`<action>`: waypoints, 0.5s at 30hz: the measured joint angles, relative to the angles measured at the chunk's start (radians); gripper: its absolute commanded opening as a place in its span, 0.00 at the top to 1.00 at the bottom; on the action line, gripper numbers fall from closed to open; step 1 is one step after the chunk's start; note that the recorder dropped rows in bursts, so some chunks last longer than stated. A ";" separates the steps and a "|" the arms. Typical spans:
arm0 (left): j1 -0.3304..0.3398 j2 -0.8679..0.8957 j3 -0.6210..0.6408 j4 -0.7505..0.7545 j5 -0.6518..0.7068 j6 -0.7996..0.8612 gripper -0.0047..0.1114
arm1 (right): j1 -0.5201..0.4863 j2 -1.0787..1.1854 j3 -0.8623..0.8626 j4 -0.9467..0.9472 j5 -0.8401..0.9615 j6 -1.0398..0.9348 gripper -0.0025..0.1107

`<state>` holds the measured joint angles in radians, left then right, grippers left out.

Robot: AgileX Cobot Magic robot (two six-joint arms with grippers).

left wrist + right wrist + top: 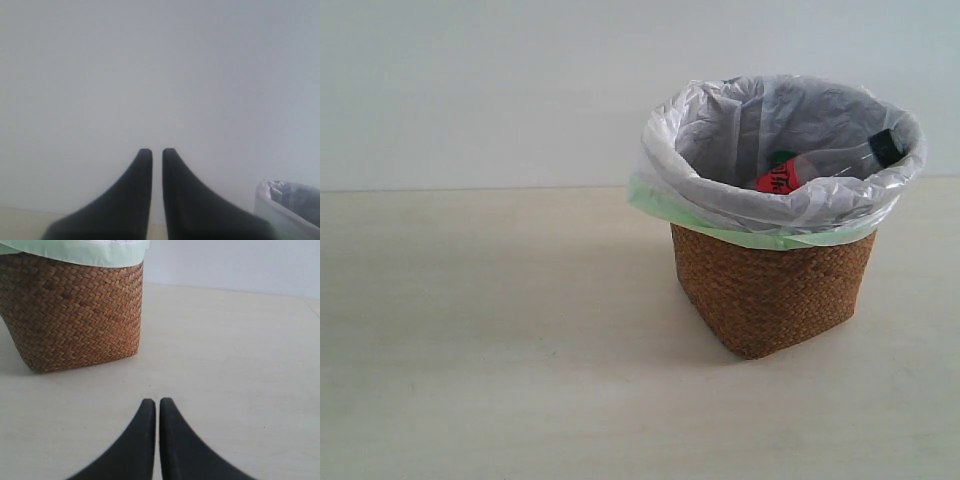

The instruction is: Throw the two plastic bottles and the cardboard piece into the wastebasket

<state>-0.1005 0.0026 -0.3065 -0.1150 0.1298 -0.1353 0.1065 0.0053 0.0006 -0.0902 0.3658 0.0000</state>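
The wastebasket [770,290], brown wicker with a white bag, stands right of centre on the table. Inside it lies the slim bottle [825,165] with its red label and black cap against the far rim; a bit of green [781,156] shows behind it, perhaps the stubby bottle's cap. The cardboard piece is hidden. Neither arm shows in the exterior view. My left gripper [157,152] is shut with nothing held, facing the wall, with the bag's rim [287,200] at one corner. My right gripper [157,402] is shut and empty well above the table, short of the wastebasket, which stands ahead to its left.
A pale wooden table [500,350] runs to a plain grey-white wall [470,90] behind. The bag's pale green edge [720,228] folds over the basket's rim.
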 measured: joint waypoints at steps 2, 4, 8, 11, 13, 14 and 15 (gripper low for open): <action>0.023 0.000 0.043 -0.009 -0.026 0.005 0.90 | 0.000 0.000 0.000 0.000 0.000 0.000 0.98; 0.040 0.000 0.084 -0.009 -0.048 0.008 0.90 | 0.000 0.000 0.000 0.000 0.000 0.000 0.98; 0.061 0.000 0.173 0.013 -0.108 0.009 0.90 | 0.000 0.000 0.000 0.000 0.000 0.000 0.98; 0.066 0.000 0.243 0.058 -0.148 0.020 0.90 | 0.000 0.000 0.000 0.000 0.000 0.000 0.98; 0.066 0.000 0.278 0.075 -0.157 0.044 0.90 | 0.000 0.000 0.000 0.000 0.000 0.000 0.98; 0.066 0.000 0.293 0.082 -0.158 0.069 0.90 | 0.000 0.000 0.000 0.000 0.000 0.000 0.98; 0.066 0.000 0.299 0.087 -0.158 0.086 0.90 | 0.000 0.000 0.000 0.000 0.000 0.000 0.98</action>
<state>-0.0343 0.0023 -0.0077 -0.0283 -0.0279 -0.0494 0.1065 0.0053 0.0006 -0.0902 0.3658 0.0000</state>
